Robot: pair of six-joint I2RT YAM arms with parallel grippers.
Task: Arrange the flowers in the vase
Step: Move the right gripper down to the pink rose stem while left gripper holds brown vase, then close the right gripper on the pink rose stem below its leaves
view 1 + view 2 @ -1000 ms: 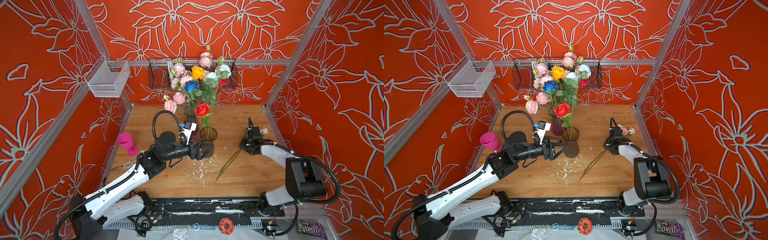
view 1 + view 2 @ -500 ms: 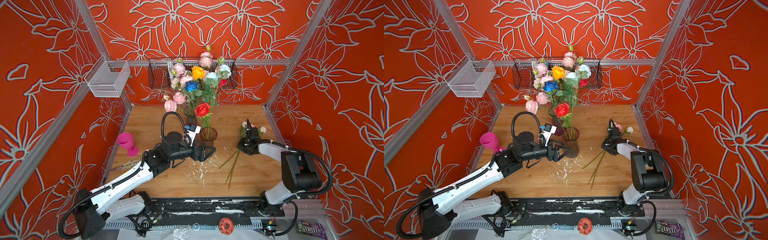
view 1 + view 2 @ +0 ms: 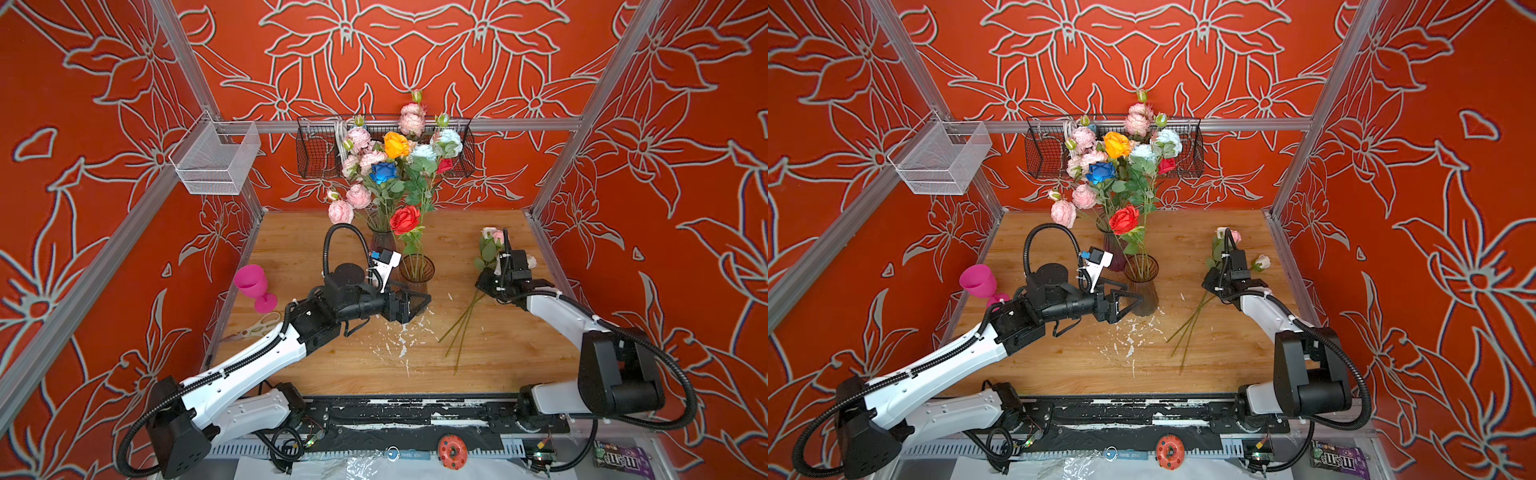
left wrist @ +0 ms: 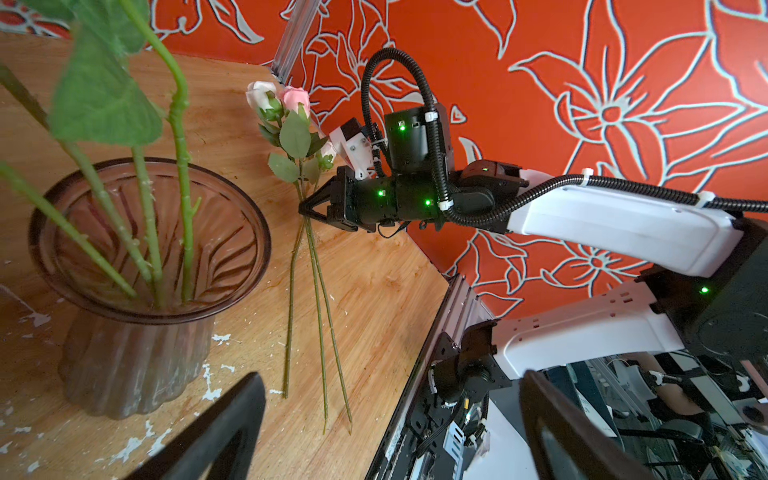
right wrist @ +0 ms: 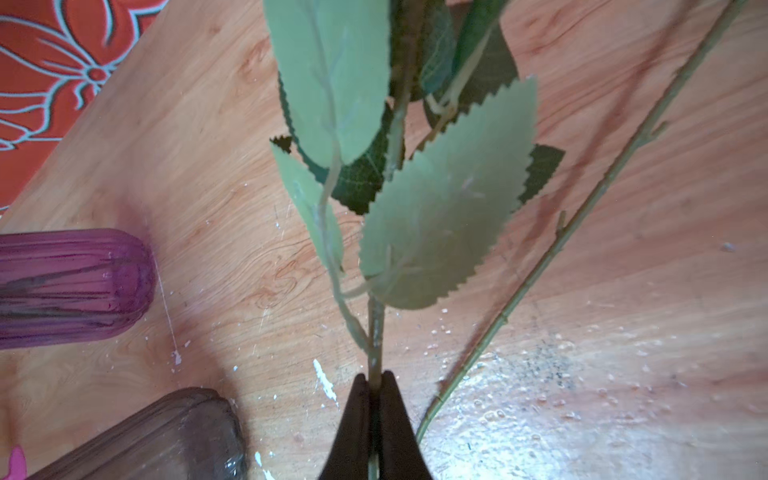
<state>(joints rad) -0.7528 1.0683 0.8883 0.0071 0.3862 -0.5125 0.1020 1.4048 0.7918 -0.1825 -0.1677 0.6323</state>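
Three loose flowers (image 3: 465, 320) with pale pink buds lie on the right of the wooden table (image 3: 511, 353), also in a top view (image 3: 1192, 324). My right gripper (image 3: 482, 284) (image 3: 1208, 282) (image 4: 302, 210) is shut on one green leafy stem (image 5: 376, 328), pinched between its fingertips (image 5: 375, 380). Another stem (image 5: 582, 220) lies just beside it. A brown glass vase (image 3: 417, 270) (image 3: 1141, 282) (image 4: 137, 357) holds the red rose's stems. Behind it a purple vase (image 3: 380, 243) (image 5: 70, 286) carries the big mixed bouquet (image 3: 395, 166). My left gripper (image 3: 422, 303) (image 3: 1133, 305) (image 4: 386, 436) stands open and empty beside the brown vase's base.
A pink goblet (image 3: 251, 284) and scissors (image 3: 259, 326) sit at the table's left edge. A black wire basket (image 3: 316, 153) and a white mesh basket (image 3: 216, 162) hang on the back and left rails. White flecks (image 3: 399, 332) dot the table's middle.
My right gripper has closed on the stem, and the loose flowers swung so their buds point toward the back wall. My left arm shifted slightly; its gripper stays open by the brown vase.
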